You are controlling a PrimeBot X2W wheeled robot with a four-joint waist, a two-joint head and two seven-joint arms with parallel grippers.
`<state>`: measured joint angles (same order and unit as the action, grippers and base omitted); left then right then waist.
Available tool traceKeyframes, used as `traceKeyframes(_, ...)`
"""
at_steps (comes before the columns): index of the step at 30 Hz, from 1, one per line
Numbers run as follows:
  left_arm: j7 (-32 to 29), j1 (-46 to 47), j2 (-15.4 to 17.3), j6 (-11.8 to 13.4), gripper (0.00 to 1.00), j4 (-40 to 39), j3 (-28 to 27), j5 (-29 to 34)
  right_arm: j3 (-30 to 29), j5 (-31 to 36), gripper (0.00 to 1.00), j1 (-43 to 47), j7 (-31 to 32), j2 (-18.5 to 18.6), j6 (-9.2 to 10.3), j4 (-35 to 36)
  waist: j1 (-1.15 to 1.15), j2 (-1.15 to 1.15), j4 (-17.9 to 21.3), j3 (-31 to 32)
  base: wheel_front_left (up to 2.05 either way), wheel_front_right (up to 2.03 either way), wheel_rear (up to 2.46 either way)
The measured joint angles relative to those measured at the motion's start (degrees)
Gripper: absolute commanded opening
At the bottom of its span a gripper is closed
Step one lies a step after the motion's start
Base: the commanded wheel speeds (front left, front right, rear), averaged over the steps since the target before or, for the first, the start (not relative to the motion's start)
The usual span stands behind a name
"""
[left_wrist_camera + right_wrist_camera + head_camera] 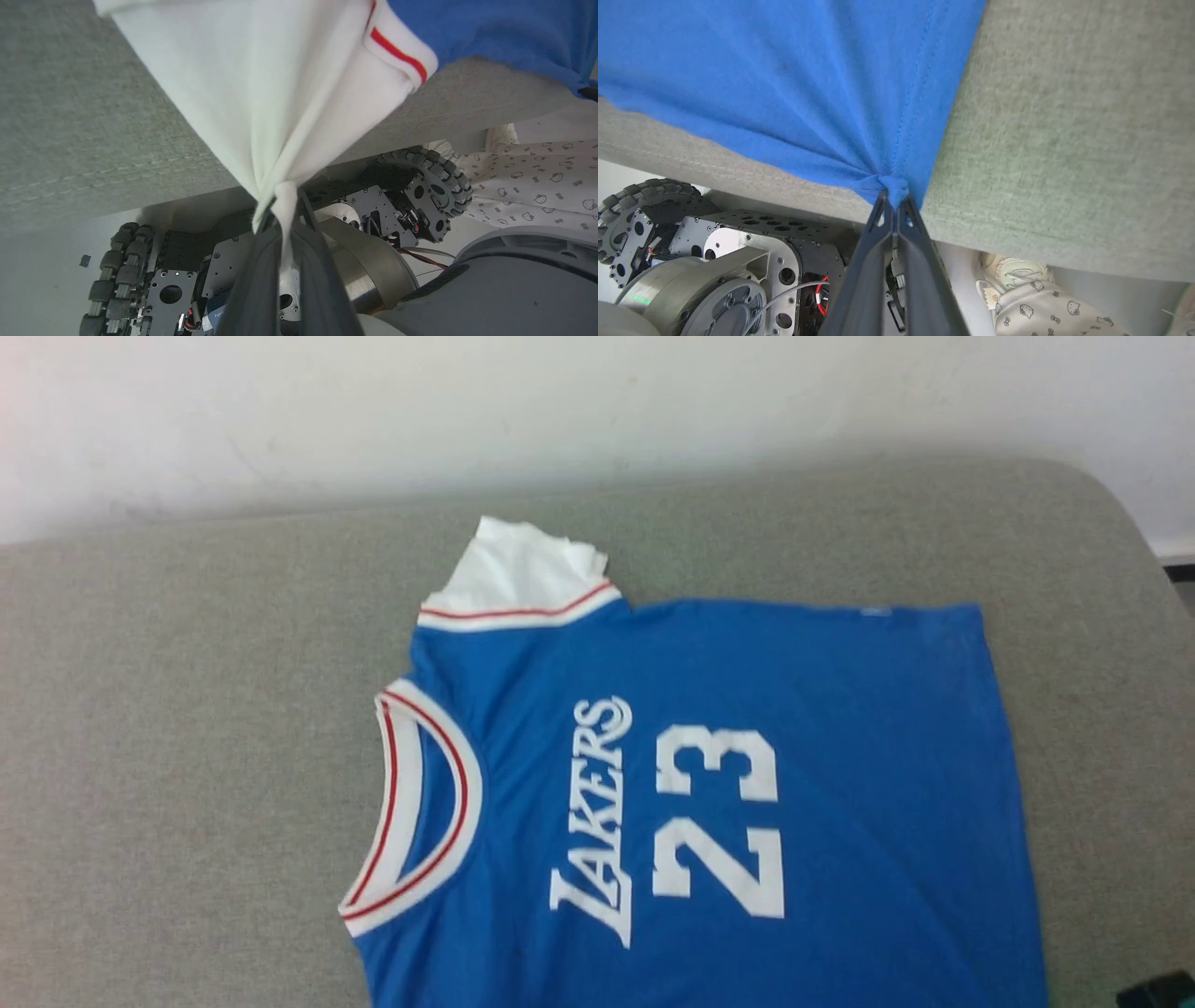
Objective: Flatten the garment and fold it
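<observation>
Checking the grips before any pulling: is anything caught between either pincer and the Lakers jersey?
Nothing visible. The left pincer is shut directly on the white sleeve of the Lakers jersey, and the right pincer directly on its blue cloth.

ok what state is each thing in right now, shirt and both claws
garment: front up on the cushion, mostly flat, near edge pulled taut
far sleeve: spread out, mostly flat
left claw: shut on the garment's near white sleeve
right claw: shut on bunched blue fabric at a seam
</observation>
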<state>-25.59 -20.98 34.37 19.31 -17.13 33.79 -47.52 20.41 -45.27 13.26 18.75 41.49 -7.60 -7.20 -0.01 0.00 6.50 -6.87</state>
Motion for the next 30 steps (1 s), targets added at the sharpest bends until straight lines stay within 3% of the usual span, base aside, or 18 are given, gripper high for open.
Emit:
traceKeyframes(8, 4.8, -0.3, 2.7, 0.2, 0.0, -2.7, -3.1, 2.6, -6.7, 2.1, 0.0, 3.6, 0.1, -0.9, -0.01, 4.2, 0.0, 0.0, 0.4, 2.7, 0.0, 0.0, 0.0)
traceKeyframes(18, 9.5, 14.5, 5.5, -1.2, 0.0, -4.7, -5.5, 14.0, -12.8, 7.0, 0.0, -3.0, -1.3, -1.2, -0.01, 9.3, 0.01, 0.0, 0.9, 1.1, 0.0, 0.0, 0.0)
traceKeyframes(23, 9.2, 23.4, 4.7, -2.1, 0.0, -2.8, -5.1, 17.7, -12.6, 8.6, 0.0, -9.6, -1.7, -1.1, -0.01, 9.4, 0.02, 0.0, 1.1, -1.9, 0.0, 0.0, 0.0)
traceKeyframes(30, 14.4, 33.0, 0.0, -3.2, 0.0, 4.8, -4.6, 21.2, -9.6, 9.8, 0.0, -18.1, -3.9, -1.0, 0.0, 4.9, 0.02, 0.0, 1.1, -6.8, 0.0, 0.0, 0.0)
